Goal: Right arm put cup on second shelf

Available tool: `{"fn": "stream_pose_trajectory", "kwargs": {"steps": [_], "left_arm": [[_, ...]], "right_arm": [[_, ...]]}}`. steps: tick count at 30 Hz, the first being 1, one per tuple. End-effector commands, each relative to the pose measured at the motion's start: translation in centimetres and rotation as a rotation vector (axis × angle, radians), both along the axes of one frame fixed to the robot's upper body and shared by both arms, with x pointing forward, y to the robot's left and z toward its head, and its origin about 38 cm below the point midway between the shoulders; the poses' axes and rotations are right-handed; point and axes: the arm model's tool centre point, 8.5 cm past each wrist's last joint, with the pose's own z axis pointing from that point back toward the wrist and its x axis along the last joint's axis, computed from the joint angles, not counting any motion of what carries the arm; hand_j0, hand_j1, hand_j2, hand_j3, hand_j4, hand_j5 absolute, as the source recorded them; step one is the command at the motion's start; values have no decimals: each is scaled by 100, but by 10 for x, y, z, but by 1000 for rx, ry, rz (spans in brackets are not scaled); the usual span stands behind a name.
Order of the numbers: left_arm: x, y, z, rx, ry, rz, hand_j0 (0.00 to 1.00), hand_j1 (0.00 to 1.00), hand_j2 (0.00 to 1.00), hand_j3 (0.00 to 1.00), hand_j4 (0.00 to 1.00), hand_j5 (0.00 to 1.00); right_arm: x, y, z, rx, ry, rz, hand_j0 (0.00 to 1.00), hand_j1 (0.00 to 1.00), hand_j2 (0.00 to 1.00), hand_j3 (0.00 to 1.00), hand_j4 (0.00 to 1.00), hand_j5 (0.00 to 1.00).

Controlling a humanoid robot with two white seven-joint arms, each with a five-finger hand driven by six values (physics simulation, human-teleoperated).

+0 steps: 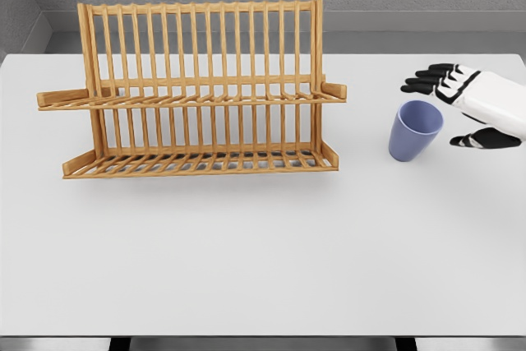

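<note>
White flat table top (246,269) is seen nearest the camera, bare at the six o'clock side. A small blue plastic cup (415,130) is stood upright on it at about three o'clock, mouth up and wider at the top than at the bottom. The white robot right hand with black fingers (460,108) is held just beside the cup, toward three o'clock. Its fingers (427,78) are spread open and its thumb is set apart, so nothing is held yet. No touch with the cup can be seen.

A tall wooden dish rack with two slatted shelves (197,92) is stood at about ten o'clock, well apart from the cup. Both shelves look bare.

The cup is judged to be light and stiff, with a smooth side that could slip. It could be tipped over by a bump near the rim. It is best gripped around the middle of its wall, fingers on the far side and thumb on the near side. The left hand is not seen.
</note>
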Motion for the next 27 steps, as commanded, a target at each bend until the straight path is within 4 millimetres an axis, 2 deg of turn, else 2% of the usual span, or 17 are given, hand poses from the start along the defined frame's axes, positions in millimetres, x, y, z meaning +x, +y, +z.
{"fn": "stream_pose_trajectory", "kwargs": {"steps": [1, 9, 12, 13, 20, 23, 25, 27], "left_arm": [[0, 0, 0, 0, 0, 0, 100, 100, 100, 100, 100, 100], [0, 0, 0, 0, 0, 0, 100, 100, 100, 100, 100, 100], [0, 0, 0, 0, 0, 0, 100, 100, 100, 100, 100, 100], [0, 0, 0, 0, 0, 0, 100, 100, 100, 100, 100, 100], [0, 0, 0, 0, 0, 0, 100, 100, 100, 100, 100, 100], [0, 0, 0, 0, 0, 0, 100, 100, 100, 100, 100, 100], [0, 0, 0, 0, 0, 0, 100, 100, 100, 100, 100, 100], [0, 0, 0, 0, 0, -1, 100, 100, 100, 100, 100, 100]], "right_arm": [[0, 0, 2, 4, -1, 0, 100, 100, 100, 100, 100, 100], [0, -13, 9, 18, 6, -28, 100, 100, 100, 100, 100, 100], [3, -13, 6, -195, 150, 8, 100, 100, 100, 100, 100, 100], [6, -10, 10, -262, 183, 23, 100, 100, 100, 100, 100, 100], [25, 3, 39, -243, 99, 35, 100, 100, 100, 100, 100, 100], [47, 20, 26, -235, 136, 63, 100, 100, 100, 100, 100, 100], [47, 22, 16, -251, 160, 70, 100, 100, 100, 100, 100, 100], [48, 19, 15, -252, 163, 60, 100, 100, 100, 100, 100, 100]]}}
